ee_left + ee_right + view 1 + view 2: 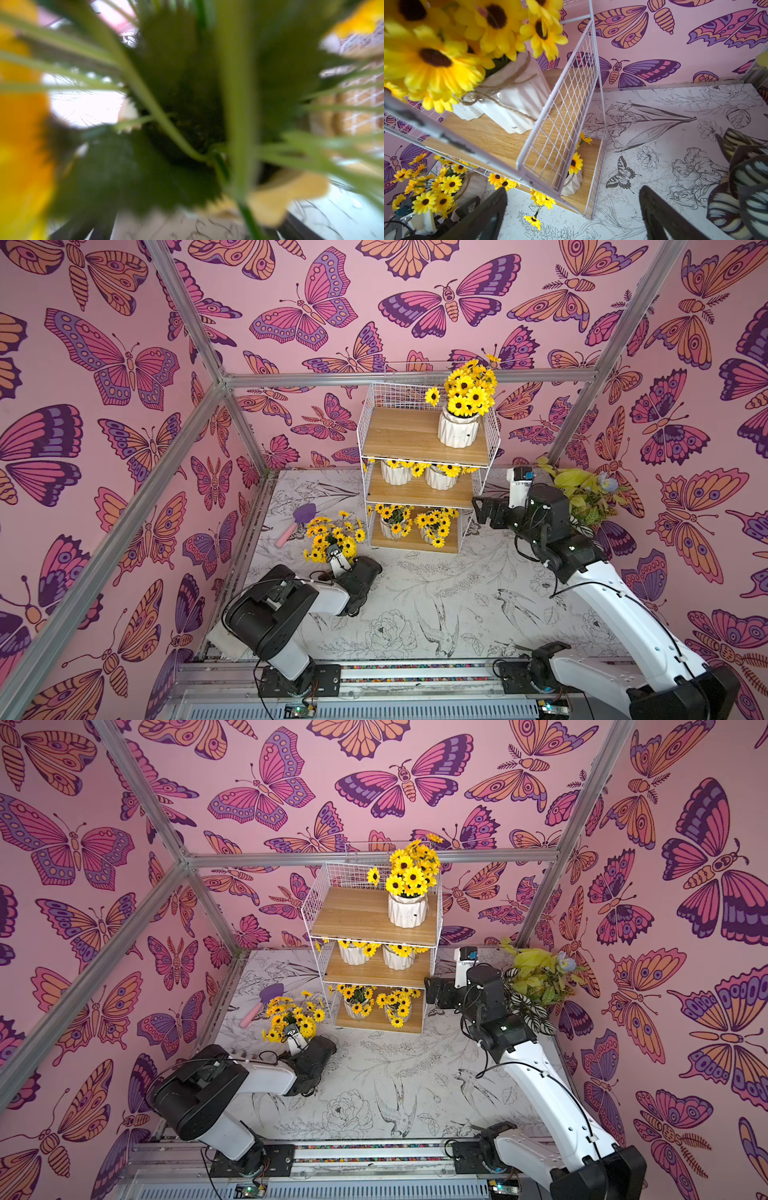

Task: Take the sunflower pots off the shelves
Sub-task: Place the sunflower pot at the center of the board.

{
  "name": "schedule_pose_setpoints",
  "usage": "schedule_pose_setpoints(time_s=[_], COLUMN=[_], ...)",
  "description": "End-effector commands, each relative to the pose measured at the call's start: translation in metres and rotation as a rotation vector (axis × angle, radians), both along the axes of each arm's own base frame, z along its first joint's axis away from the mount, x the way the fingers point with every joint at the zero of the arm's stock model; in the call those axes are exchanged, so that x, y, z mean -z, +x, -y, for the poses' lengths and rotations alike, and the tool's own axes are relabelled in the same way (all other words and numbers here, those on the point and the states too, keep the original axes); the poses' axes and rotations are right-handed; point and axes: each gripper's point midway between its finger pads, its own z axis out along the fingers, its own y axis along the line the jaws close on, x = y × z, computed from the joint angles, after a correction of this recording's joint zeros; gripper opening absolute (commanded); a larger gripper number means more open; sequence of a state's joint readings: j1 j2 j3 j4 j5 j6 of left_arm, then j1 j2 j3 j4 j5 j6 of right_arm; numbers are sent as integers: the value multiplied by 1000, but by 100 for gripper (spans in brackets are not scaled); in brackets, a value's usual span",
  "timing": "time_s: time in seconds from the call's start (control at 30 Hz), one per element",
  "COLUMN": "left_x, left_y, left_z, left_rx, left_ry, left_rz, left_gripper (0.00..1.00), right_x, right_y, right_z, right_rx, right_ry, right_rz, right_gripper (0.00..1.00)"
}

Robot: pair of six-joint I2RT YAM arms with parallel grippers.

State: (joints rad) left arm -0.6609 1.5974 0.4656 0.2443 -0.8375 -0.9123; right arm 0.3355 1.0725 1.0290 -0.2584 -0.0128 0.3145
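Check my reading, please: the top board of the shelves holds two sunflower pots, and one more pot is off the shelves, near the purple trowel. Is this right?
Not quite. The top board of the shelves holds only one sunflower pot, not two; both top views show it. The rest stands: one more pot is off the shelves, near the purple trowel.

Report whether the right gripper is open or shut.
Open. In the right wrist view the right gripper shows its two dark fingers spread wide apart, nothing held between them, beside the shelves.
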Motion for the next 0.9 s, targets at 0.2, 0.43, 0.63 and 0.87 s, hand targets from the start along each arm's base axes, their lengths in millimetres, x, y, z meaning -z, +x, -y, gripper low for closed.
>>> schedule_pose_setpoints(time_s=[0.2,0.43,0.63,0.87], left_x=[4,2,-4,6], left_y=[-21,-16,4,23], left_z=[16,30,46,30], left_rx=[-2,61,133,79], left_ry=[-99,-116,-119,-194], left_rz=[-54,-79,-71,-89], left_gripper=[100,100,100,100], right_x=[9,6,4,0], right_y=[-12,-13,-16,-23], right_z=[1,1,1,1], right_rx=[-5,-8,-10,-18], right_ry=[-9,8,18,23], right_rz=[-23,-17,-14,-10], right_gripper=[99,99,99,99])
